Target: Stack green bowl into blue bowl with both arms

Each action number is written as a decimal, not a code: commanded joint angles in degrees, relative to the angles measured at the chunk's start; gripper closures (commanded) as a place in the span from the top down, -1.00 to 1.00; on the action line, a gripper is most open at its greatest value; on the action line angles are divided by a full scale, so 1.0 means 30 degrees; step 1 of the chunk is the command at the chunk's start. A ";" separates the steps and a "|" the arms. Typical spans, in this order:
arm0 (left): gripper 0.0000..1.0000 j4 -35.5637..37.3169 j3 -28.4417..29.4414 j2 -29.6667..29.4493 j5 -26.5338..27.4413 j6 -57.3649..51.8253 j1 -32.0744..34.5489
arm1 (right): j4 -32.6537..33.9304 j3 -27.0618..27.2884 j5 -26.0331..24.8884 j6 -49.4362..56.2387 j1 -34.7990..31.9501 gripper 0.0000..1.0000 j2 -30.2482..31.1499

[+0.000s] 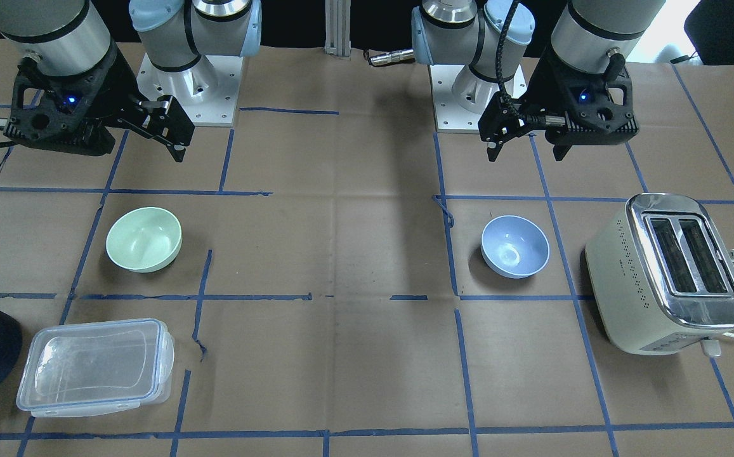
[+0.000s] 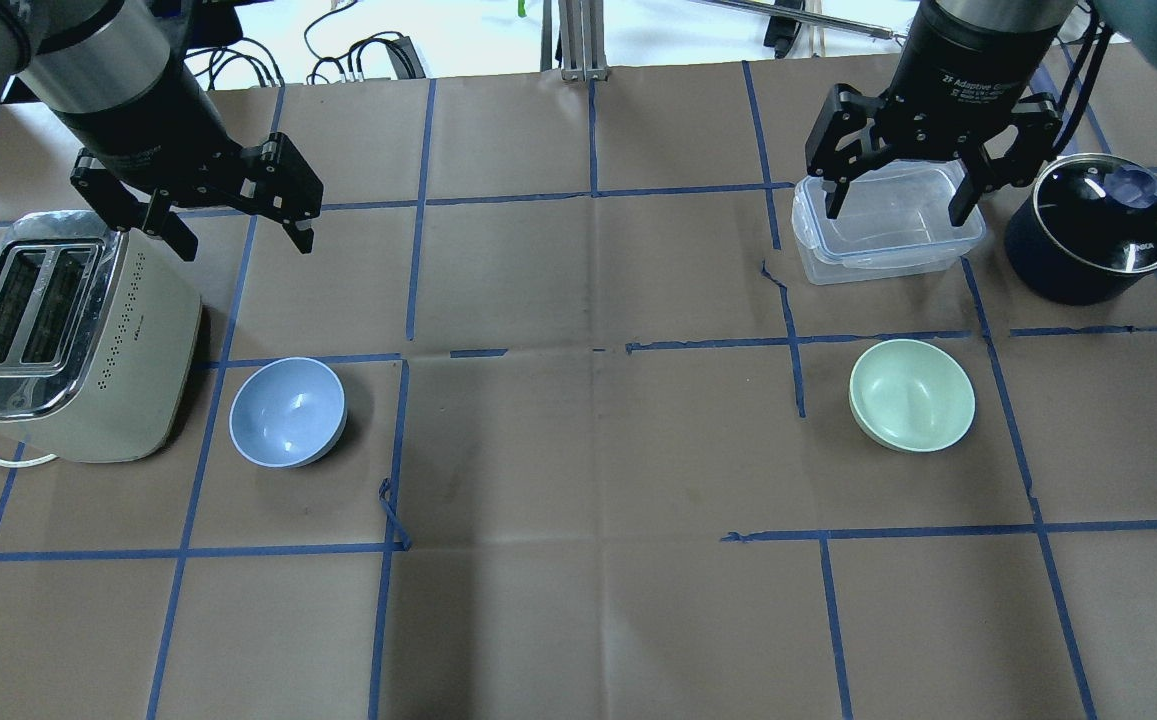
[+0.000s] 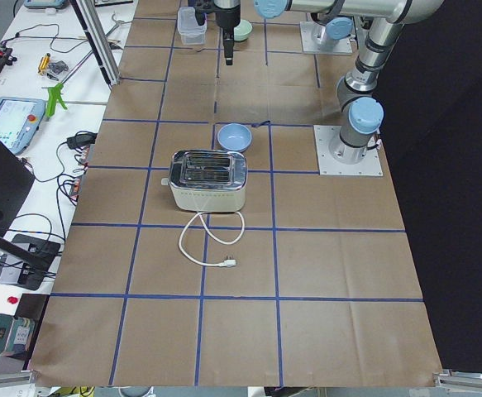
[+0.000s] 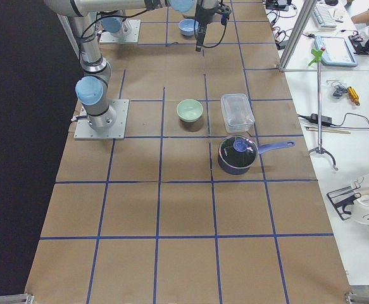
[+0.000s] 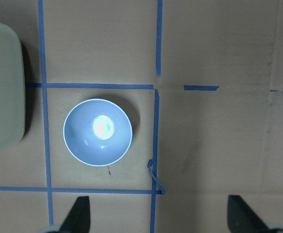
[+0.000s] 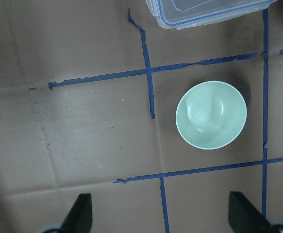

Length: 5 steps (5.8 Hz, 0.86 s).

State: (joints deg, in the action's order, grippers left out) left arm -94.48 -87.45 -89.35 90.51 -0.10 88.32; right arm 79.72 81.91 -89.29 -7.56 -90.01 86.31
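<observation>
The small, round, pale mint-green bowl [image 2: 911,395] sits upright on the brown paper-covered counter [image 2: 578,450], well apart from the small, glossy periwinkle-blue bowl [image 2: 287,411], which stands just beside a cream metal-topped toaster [image 2: 68,340]. The black left gripper [image 2: 243,245] and right gripper [image 2: 895,214] hang above the counter, fingers [image 2: 290,190] spread wide and grasping nothing.

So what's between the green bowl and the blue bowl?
Nothing stands there: the overhead view shows only brown paper and blue tape between the round mint-green bowl and round periwinkle-blue bowl.
</observation>
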 commanded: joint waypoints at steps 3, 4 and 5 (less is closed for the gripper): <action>0.97 0.0029 -0.0028 0.0166 0.0005 -0.0172 -0.0028 | 0.0000 0.0000 0.0026 0.0029 0.0003 1.00 -0.0029; 0.97 0.0029 -0.0173 0.0224 0.0005 -0.0288 -0.0057 | 0.0000 0.0000 -0.0061 0.0174 0.0090 1.00 -0.0058; 0.91 -0.0203 -0.0291 0.0253 0.0063 -0.0840 -0.0434 | 0.0000 0.0058 -0.0090 0.1104 0.0294 1.00 -0.0116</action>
State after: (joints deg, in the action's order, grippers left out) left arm -94.62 -88.00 -88.69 90.59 -1.44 87.79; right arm 79.72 81.98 -89.45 -6.17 -89.59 86.09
